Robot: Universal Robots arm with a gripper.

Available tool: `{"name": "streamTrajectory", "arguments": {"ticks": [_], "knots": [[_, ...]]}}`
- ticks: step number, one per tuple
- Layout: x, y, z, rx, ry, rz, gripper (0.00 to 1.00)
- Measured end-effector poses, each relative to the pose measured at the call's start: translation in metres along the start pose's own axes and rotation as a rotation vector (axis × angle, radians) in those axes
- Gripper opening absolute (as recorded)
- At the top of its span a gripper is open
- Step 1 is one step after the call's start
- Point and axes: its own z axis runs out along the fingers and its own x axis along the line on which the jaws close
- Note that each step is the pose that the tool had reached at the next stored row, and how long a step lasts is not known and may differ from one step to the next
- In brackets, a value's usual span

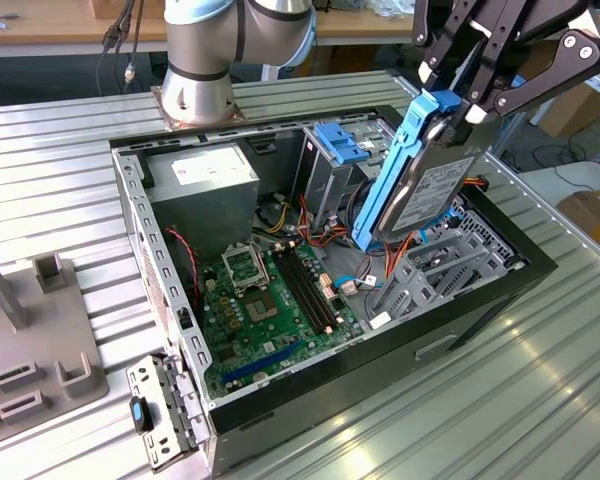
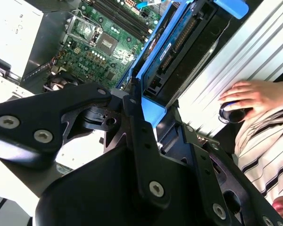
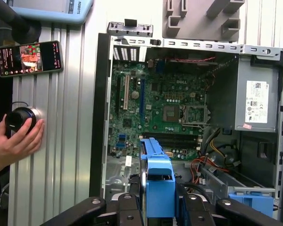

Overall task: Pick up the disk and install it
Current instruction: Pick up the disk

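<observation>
Your hand [image 3: 159, 207] is clamped on the upper end of the disk [image 1: 425, 190], holding it over the open computer case [image 1: 330, 395]. The disk's long axis stands steeply tilted, with the lower end pointing down toward the motherboard [image 1: 270, 310], near the drive cage [image 1: 325, 175].

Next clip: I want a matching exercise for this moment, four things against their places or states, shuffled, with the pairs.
Things
1. disk, a flat grey metal hard drive in a bright blue plastic carrier frame
2. grey metal power-supply box with a white label
3. green motherboard
4. person's hand

Places or states
A. flat on the floor of the open black computer case
B. resting on a round black knob
C. clamped in the black gripper, tilted above the case
D. fixed in a corner of the case

Pairs: 1-C, 2-D, 3-A, 4-B
</observation>
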Motion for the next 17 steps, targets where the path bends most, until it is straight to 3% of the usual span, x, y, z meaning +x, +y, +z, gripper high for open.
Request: {"name": "streamTrajectory", "arguments": {"ticks": [17], "knots": [[0.0004, -0.0027, -0.0001, 0.0000, 0.0000, 0.000, 0.36]]}}
